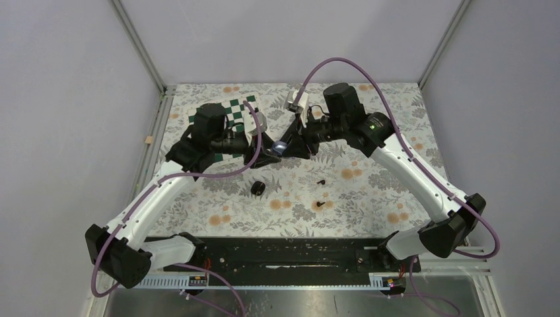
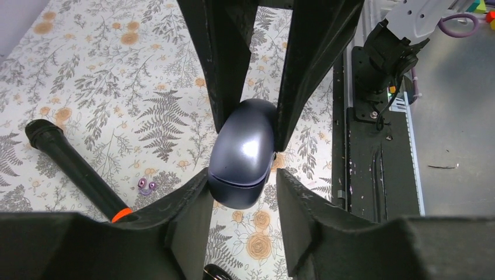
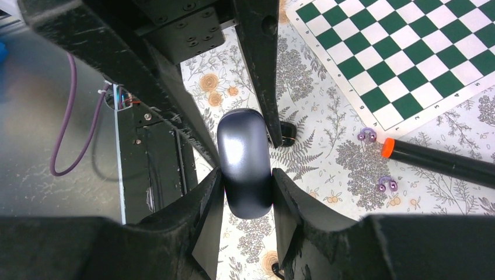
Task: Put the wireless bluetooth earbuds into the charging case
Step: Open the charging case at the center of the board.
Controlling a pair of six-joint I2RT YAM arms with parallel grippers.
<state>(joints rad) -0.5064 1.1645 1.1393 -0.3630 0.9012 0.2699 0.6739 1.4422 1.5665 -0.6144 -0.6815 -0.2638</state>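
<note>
One case (image 3: 245, 166), two purple earbuds (image 3: 368, 135), two black earbuds (image 1: 321, 181)

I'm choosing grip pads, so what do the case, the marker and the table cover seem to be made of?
The case: probably hard plastic, dark blue-grey and glossy; it shows a bright highlight and a crisp lid seam.
The marker: likely plastic, matte black with an orange ring.
The table cover: flat floral print, little sheen; paper, vinyl or cloth, I cannot tell.
</note>
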